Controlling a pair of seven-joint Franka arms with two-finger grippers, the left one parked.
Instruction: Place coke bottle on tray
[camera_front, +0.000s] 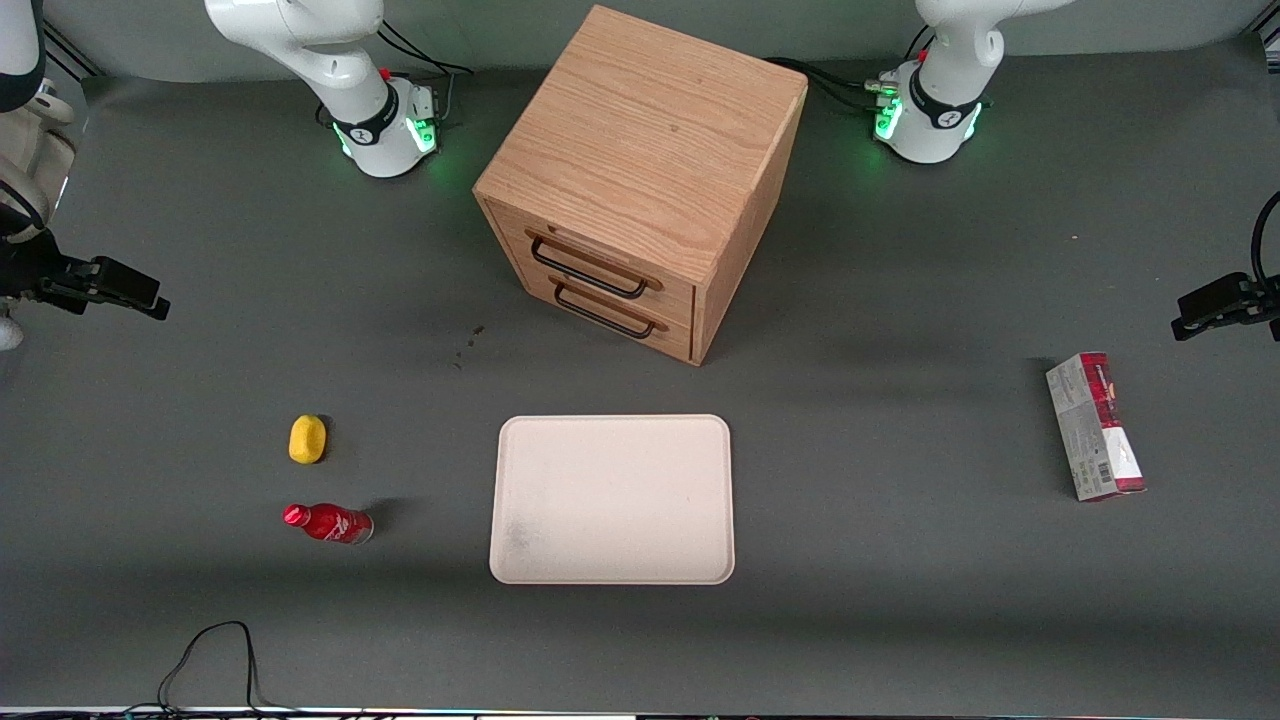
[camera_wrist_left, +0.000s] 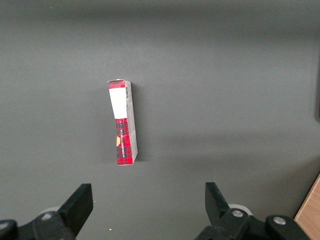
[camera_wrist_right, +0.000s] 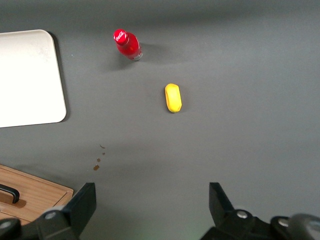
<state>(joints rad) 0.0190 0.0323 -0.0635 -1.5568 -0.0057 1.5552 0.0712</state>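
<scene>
The coke bottle (camera_front: 330, 523), small and red with a red cap, is on the grey table beside the yellow lump (camera_front: 307, 439) and nearer the front camera than it. The pale beige tray (camera_front: 612, 498) lies bare in front of the wooden drawer cabinet, about half a tray's width from the bottle. My right gripper (camera_front: 140, 295) hovers open and empty at the working arm's end of the table, well above and away from the bottle. In the right wrist view the bottle (camera_wrist_right: 128, 44), the lump (camera_wrist_right: 173, 97) and a tray corner (camera_wrist_right: 30, 75) show past the open gripper (camera_wrist_right: 151, 205).
A wooden drawer cabinet (camera_front: 640, 180) with two closed drawers stands mid-table. A red-and-grey carton (camera_front: 1095, 426) lies toward the parked arm's end, also in the left wrist view (camera_wrist_left: 123, 122). A black cable (camera_front: 215, 660) loops at the front edge. Small brown spots (camera_front: 470, 345) mark the table.
</scene>
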